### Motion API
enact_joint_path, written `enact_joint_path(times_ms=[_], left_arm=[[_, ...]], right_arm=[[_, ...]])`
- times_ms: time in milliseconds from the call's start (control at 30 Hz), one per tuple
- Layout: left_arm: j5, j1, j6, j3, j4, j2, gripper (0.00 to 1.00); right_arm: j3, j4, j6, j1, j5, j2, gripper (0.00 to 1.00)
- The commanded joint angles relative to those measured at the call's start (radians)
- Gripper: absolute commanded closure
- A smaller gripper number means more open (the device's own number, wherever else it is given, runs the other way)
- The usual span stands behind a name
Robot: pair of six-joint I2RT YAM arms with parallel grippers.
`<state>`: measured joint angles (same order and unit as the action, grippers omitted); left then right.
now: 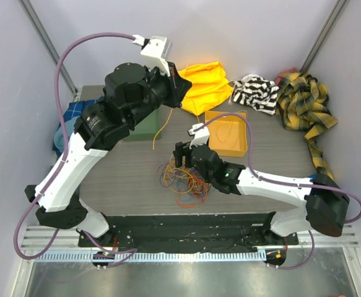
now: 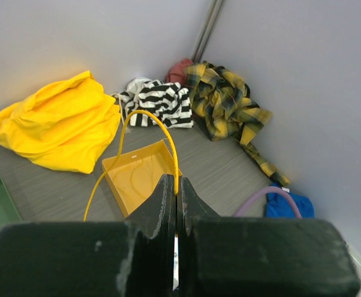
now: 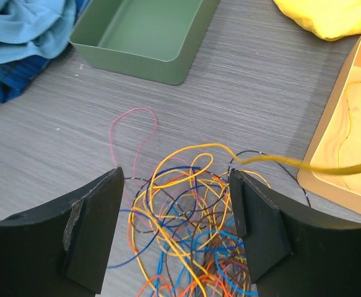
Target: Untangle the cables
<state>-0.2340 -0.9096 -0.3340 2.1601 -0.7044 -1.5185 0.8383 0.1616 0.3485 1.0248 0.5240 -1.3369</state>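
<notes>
While the left gripper [image 2: 176,185], raised high above the table [image 1: 130,179], pinches a yellow cable [image 2: 144,114], the right gripper [image 3: 175,182] hangs low, jaws spread, over the cables [image 3: 186,241] tangled there. Beside them, the tray [image 1: 243,148] holds a thin yellow loop [image 1: 226,131].

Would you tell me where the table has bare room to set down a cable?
Bare table lies between the tray and the plaid cloth. Another patch lies between the green bin and the tangle, crossed only by a pink loop. The middle is crowded: the tangle sits under the open right gripper.
</notes>
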Motion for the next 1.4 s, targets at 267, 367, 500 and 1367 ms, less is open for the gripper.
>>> enact_joint_path(times_ms=[267,367,500,1367], left_arm=[[0.038,0.000,-0.023,-0.046,0.006,0.112,1.00],[0.036,0.001,-0.023,-0.063,0.002,0.127,1.00],[0.027,0.000,-0.023,-0.100,0.011,0.147,1.00],[-0.333,0.001,0.004,-0.404,0.020,0.317,1.00]], right_arm=[[0.094,0.117,0.155,-0.117,0.053,-0.183,0.23],[0.123,0.162,0.156,-0.150,-0.001,-0.234,0.24],[0.160,0.242,0.149,-0.160,-0.087,-0.275,0.29],[0.388,-0.346,-0.023,-0.164,-0.119,0.083,0.38]])
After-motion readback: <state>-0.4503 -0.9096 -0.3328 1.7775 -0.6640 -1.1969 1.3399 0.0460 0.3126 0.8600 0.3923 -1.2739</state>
